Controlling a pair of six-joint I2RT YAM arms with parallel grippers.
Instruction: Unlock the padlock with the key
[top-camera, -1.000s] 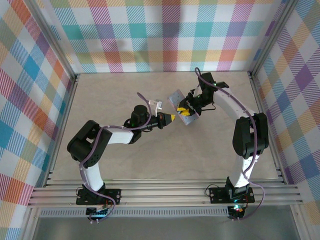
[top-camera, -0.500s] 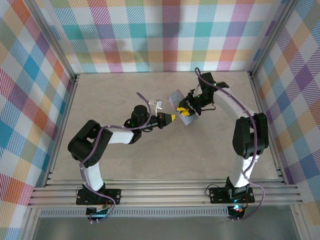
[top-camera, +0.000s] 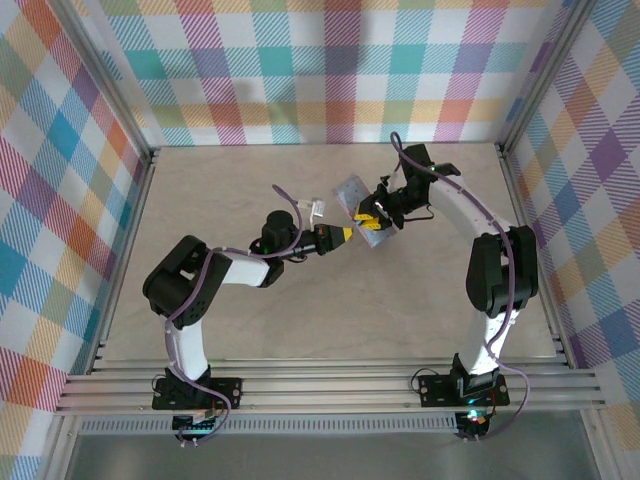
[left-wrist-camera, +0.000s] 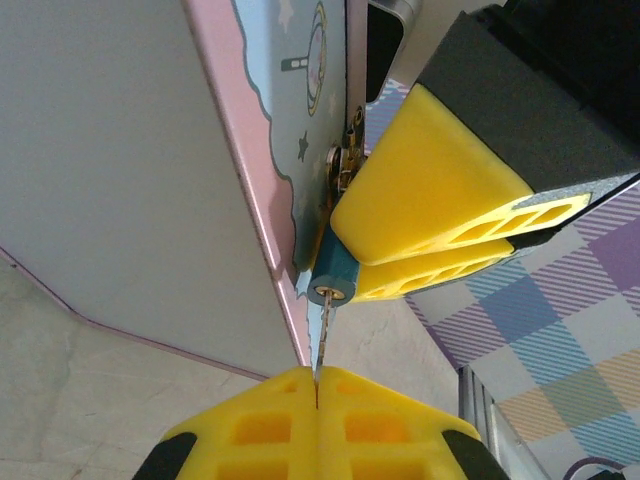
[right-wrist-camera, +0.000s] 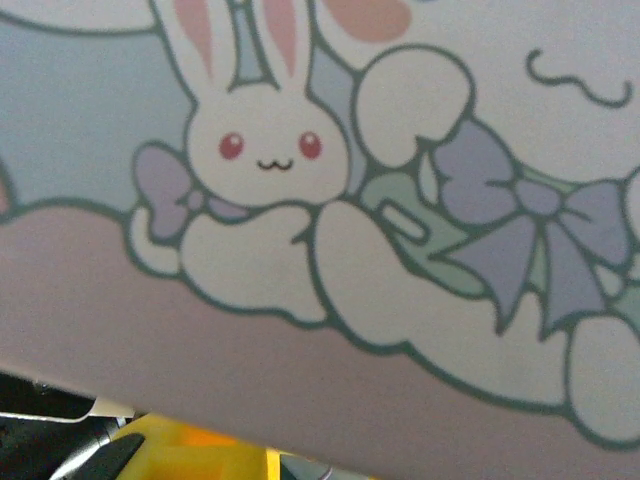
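Top external: the tin (top-camera: 355, 192) is tilted off the table (top-camera: 250, 320), at the right gripper (top-camera: 366, 216). Its inside is hidden. The left gripper (top-camera: 346, 233) is just beside it.

Left wrist: the left gripper is pinched tight on the key (left-wrist-camera: 322, 340), whose tip sits in the end face of the padlock (left-wrist-camera: 331, 278). The padlock hangs by the tin's brass hasp (left-wrist-camera: 345, 165). The right gripper's narrow yellow fingers (left-wrist-camera: 430, 200) clamp the padlock.

Right wrist: the tin's rabbit print sits close. A yellow fingertip (right-wrist-camera: 195, 455) shows below its edge. Jaw gap unreadable here.
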